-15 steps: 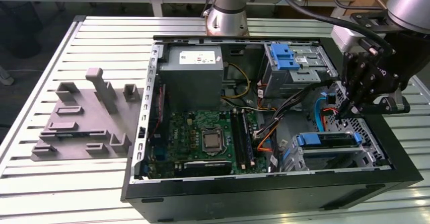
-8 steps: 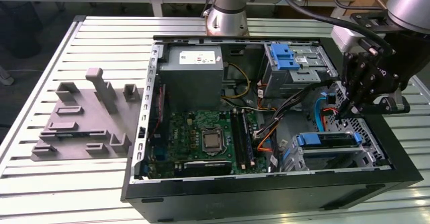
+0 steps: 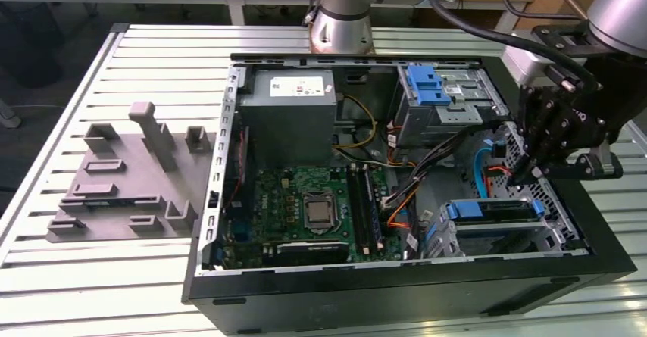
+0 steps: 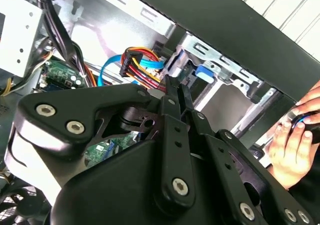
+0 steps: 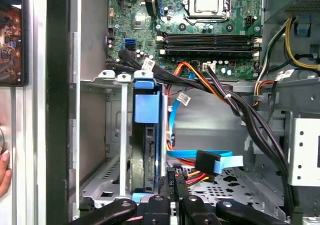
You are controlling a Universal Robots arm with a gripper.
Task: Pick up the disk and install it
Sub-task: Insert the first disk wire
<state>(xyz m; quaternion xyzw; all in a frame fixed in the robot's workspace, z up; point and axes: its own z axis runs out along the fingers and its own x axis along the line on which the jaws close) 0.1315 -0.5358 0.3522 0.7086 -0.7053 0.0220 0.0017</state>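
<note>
The disk sits on edge in the metal drive cage at the front corner of the open computer case, its blue carrier frame facing up; in the first wrist view the disk stands slotted between the cage's thin metal walls, with a blue tab at its end. The pincer hangs just above and beside the cage, toward the exterior view's right, apart from the disk and holding nothing. In the first wrist view the pincer has its two fingers pressed together. A light blue data cable and a bundle of coloured wires lie beside the disk. The motherboard lies further in. A person's hand rests outside the case wall. The case stands on a slatted metal surface.
</note>
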